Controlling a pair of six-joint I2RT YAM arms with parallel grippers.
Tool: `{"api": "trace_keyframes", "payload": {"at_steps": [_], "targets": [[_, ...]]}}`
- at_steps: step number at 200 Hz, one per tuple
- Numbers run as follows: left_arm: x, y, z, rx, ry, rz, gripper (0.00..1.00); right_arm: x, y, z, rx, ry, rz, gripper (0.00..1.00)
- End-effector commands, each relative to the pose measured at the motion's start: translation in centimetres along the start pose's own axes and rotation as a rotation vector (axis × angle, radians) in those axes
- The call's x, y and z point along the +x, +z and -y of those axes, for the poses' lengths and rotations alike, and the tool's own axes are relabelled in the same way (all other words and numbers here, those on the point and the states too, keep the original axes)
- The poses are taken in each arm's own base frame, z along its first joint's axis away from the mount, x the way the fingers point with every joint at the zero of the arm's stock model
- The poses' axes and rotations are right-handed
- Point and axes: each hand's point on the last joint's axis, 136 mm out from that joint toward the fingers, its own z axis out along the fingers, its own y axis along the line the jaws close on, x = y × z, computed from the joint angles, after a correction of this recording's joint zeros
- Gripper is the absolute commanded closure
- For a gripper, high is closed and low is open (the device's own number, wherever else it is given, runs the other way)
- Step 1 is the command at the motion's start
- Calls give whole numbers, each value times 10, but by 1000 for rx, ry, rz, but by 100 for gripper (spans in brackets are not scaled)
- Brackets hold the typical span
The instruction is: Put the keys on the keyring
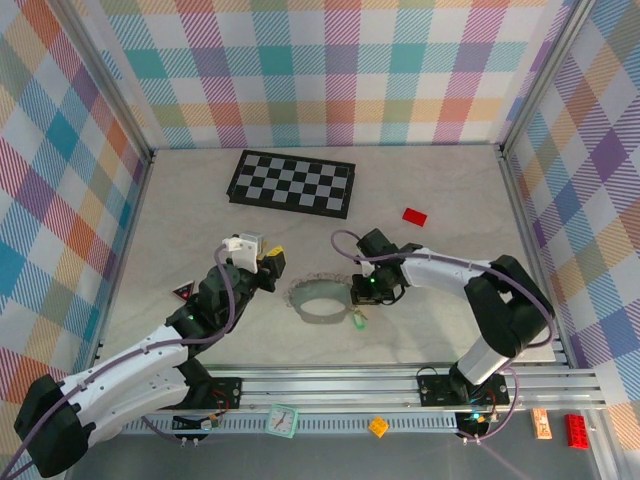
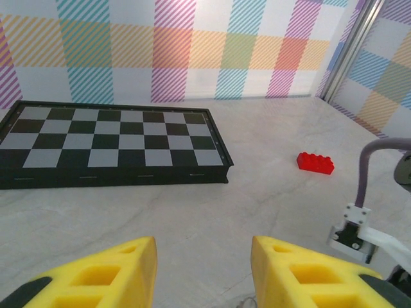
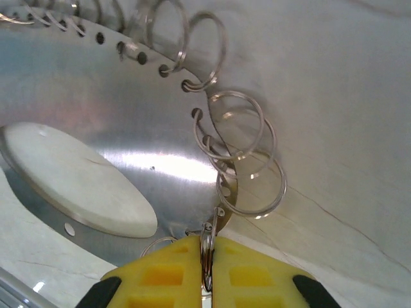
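The keyring (image 1: 318,312) is a grey metal loop lying flat at the table's middle. In the right wrist view it is a shiny band (image 3: 128,128) with holes along its rim and several small wire rings (image 3: 247,186) hooked through them. My right gripper (image 1: 365,290) sits at the loop's right edge. Its yellow fingers (image 3: 250,273) are shut on one of those small wire rings (image 3: 207,247). A tiny green key (image 1: 358,321) lies just below that gripper. My left gripper (image 1: 268,262) hovers left of the loop, open, with bare table between its fingers (image 2: 128,269).
A black-and-white chequered board (image 1: 292,183) (image 2: 109,144) lies at the back. A red brick (image 1: 414,216) (image 2: 315,162) sits back right, and a red-and-black triangle (image 1: 183,292) on the left. Small items, among them a teal clock (image 1: 283,420), rest on the front rail.
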Motion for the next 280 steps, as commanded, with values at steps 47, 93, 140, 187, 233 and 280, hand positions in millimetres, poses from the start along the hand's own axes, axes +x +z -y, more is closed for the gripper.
{"api": "trace_keyframes", "payload": {"at_steps": [47,93,140,187,233,280], "targets": [[10,-4,-11,-40,8,-22,57,-25,-15,0,96,-117,83,68],[13,-2,-9,-31,3,-21,57,-24,-24,-3,114,-206,67,70],[11,-1,-8,-29,3,-21,57,-21,-11,-22,63,-249,33,78],[10,0,-7,-25,3,-22,57,-18,1,-21,92,-266,-16,78],[9,0,-6,-22,5,-22,57,-18,5,-15,151,-278,-32,82],[8,0,-6,-20,4,-19,58,-17,6,-12,176,-282,-47,86]]}}
